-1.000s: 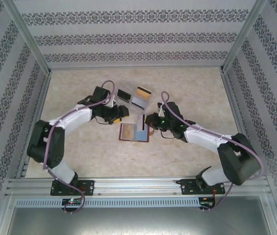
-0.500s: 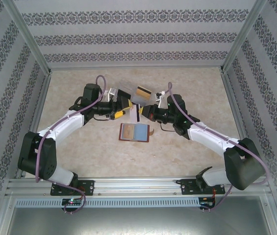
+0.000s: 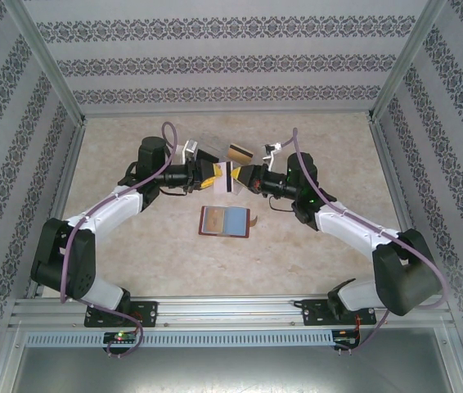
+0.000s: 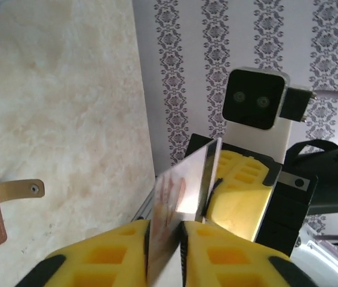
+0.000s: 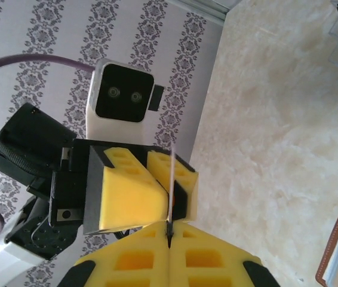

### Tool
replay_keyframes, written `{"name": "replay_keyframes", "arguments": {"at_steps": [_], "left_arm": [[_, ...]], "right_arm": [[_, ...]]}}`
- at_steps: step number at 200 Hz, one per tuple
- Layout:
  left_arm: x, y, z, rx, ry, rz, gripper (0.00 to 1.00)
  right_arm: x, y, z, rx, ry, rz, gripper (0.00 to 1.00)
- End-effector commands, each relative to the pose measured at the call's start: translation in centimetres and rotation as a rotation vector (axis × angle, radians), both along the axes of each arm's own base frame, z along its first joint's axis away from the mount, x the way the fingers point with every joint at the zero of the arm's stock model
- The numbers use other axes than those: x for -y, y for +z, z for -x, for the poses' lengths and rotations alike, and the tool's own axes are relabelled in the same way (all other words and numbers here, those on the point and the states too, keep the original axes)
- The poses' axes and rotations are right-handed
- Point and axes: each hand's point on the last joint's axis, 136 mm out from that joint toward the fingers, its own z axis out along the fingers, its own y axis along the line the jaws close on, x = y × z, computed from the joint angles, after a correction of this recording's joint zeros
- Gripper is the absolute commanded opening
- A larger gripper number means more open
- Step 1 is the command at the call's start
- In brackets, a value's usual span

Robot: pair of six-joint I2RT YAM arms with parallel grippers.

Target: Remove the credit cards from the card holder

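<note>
Two robot arms meet at one card in the air between them.
The right fingers [image 3: 245, 176] pinch one edge of the upright card [image 3: 228, 176] and the left fingers are closing on the opposite edge, above the bench [image 3: 330, 139] toward the middle of its far edge. The wallet [image 3: 225, 221] lies open near the bench's centre, its strap poking out on the right.
</note>
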Motion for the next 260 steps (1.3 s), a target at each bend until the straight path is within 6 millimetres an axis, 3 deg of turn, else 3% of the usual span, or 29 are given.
{"name": "replay_keyframes", "arguments": {"at_steps": [1, 12, 23, 40, 63, 88, 108, 144, 174, 198, 225, 260], "left_arm": [[0.6, 2.3, 0.8, 0.07, -0.047, 0.049, 0.09], [0.5, 2.6, 0.9, 0.081, -0.046, 0.048, 0.0], [0.4, 2.6, 1.0, 0.077, -0.036, 0.042, 0.0], [0.4, 2.9, 1.1, 0.066, -0.032, 0.042, 0.0], [0.1, 3.8, 1.3, 0.07, -0.017, 0.033, 0.0], [-0.1, 4.0, 1.4, 0.061, -0.014, 0.029, 0.0], [-0.5, 3.0, 1.5, 0.04, 0.003, -0.022, 0.0], [-4.1, -1.5, 1.4, -0.006, 0.133, -0.331, 0.53], [-8.9, -5.0, 1.3, -0.028, 0.247, -0.628, 0.77], [-11.7, -6.6, 1.1, -0.047, 0.308, -0.747, 0.9], [-13.8, -7.5, 0.9, -0.042, 0.339, -0.851, 1.0], [-15.0, -7.9, 0.9, -0.039, 0.356, -0.904, 0.99]], "right_arm": [[-0.3, 1.5, -0.1, 0.035, 0.016, -0.047, 0.0], [-0.4, 1.2, -0.1, 0.029, 0.016, -0.046, 0.13], [-0.8, 1.2, 0.2, 0.039, 0.026, -0.037, 0.31], [-1.6, 1.2, 0.6, 0.042, 0.043, -0.033, 0.37], [-1.7, 1.4, 0.8, 0.043, 0.033, -0.047, 0.31], [-1.5, 1.6, 1.1, 0.069, 0.018, -0.04, 0.13], [-1.3, 1.5, 1.2, 0.096, 0.012, -0.003, 0.0], [0.1, -1.0, -0.2, 0.099, -0.031, 0.191, 0.0], [1.7, -4.0, -2.4, 0.136, -0.049, 0.495, 0.0], [3.0, -5.5, -4.5, 0.212, -0.018, 0.757, 0.0], [2.3, -5.5, -6.3, 0.365, 0.106, 0.915, 0.0], [1.4, -6.3, -7.8, 0.514, 0.299, 1.142, 0.0]]}}
